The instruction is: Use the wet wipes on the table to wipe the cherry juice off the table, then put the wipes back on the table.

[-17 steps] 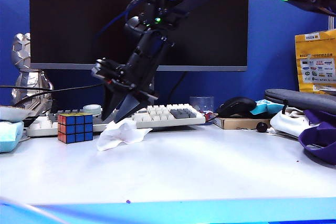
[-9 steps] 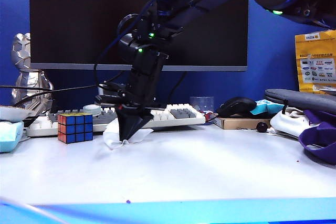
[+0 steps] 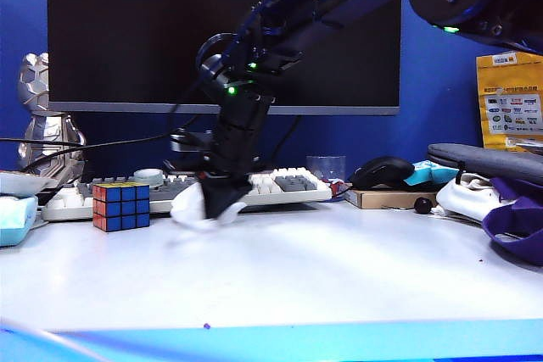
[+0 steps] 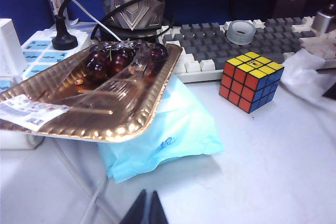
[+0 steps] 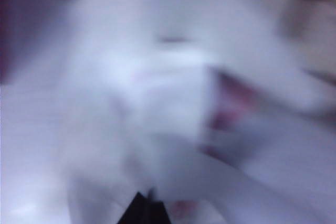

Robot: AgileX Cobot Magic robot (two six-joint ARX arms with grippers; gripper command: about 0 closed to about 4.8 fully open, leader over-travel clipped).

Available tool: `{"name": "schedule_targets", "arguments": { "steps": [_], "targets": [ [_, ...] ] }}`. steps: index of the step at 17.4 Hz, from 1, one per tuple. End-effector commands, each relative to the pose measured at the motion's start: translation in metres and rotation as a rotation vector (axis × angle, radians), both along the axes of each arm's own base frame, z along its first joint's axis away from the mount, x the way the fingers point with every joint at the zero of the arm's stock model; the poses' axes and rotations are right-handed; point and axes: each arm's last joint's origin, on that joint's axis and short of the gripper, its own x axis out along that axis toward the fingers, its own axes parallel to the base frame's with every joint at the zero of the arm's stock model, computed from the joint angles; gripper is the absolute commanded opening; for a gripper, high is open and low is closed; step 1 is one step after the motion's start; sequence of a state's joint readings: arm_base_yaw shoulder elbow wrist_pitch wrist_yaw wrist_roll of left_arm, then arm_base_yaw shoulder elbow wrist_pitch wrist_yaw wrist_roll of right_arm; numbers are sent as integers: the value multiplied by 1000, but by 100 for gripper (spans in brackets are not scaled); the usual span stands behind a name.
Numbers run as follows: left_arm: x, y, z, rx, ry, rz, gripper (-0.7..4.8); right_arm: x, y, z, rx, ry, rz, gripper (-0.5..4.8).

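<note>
The wet wipes [image 3: 193,208], a crumpled white sheet, hang bunched just above the table [image 3: 339,269] in front of the keyboard. My right gripper [image 3: 217,206] points down and is shut on the sheet. In the right wrist view the white wipes [image 5: 157,93] fill the blurred picture ahead of the shut right gripper [image 5: 147,199], with blurred pink patches [image 5: 231,103] beside them. A tiny spot of cherry juice [image 3: 207,325] lies near the table's blue front edge. My left gripper [image 4: 147,198] hovers shut and empty over bare table at the far left, out of the exterior view.
A Rubik's cube [image 3: 121,205] stands left of the wipes, before the keyboard [image 3: 280,186]. A gold tray of cherries [image 4: 89,93] rests over a pale blue pack [image 4: 173,129]. A mouse [image 3: 383,171] and a purple cloth [image 3: 517,226] lie at the right.
My right gripper came down onto the wipes, its jaws closed on them, and the sheet is now bunched up and drawn off the table. The left arm has not moved.
</note>
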State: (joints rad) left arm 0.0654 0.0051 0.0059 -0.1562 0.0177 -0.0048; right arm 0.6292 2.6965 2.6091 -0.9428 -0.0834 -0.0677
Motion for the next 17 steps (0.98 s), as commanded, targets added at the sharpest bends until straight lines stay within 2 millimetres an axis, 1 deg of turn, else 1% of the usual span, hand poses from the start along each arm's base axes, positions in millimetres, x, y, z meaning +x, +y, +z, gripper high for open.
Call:
{"name": "schedule_targets", "arguments": {
  "steps": [1, 3, 4, 5, 6, 8, 11, 14, 17],
  "targets": [
    [0, 0, -1, -5, 8, -4, -2, -13, 11, -7, 83, 126, 144, -6],
    [0, 0, -1, -5, 8, -4, -2, -19, 18, -7, 77, 126, 185, -6],
    [0, 0, -1, -5, 8, -4, -2, -18, 17, -7, 60, 112, 165, -6],
    [0, 0, -1, -5, 8, -4, -2, -15, 14, -7, -16, 63, 88, -6],
    [0, 0, -1, -5, 8, -4, -2, -13, 11, -8, -52, 42, 48, -6],
    [0, 0, -1, -5, 8, -4, -2, -6, -3, -9, -108, 37, -72, -6],
    [0, 0, -1, -5, 8, -4, -2, 8, -28, -11, -157, 52, -198, -6],
    [0, 0, -1, -5, 8, -4, -2, 13, -36, -10, -164, 49, -220, -6],
    [0, 0, -1, -5, 8, -4, -2, 7, -26, -10, -64, 109, -78, -6]
  ]
}}
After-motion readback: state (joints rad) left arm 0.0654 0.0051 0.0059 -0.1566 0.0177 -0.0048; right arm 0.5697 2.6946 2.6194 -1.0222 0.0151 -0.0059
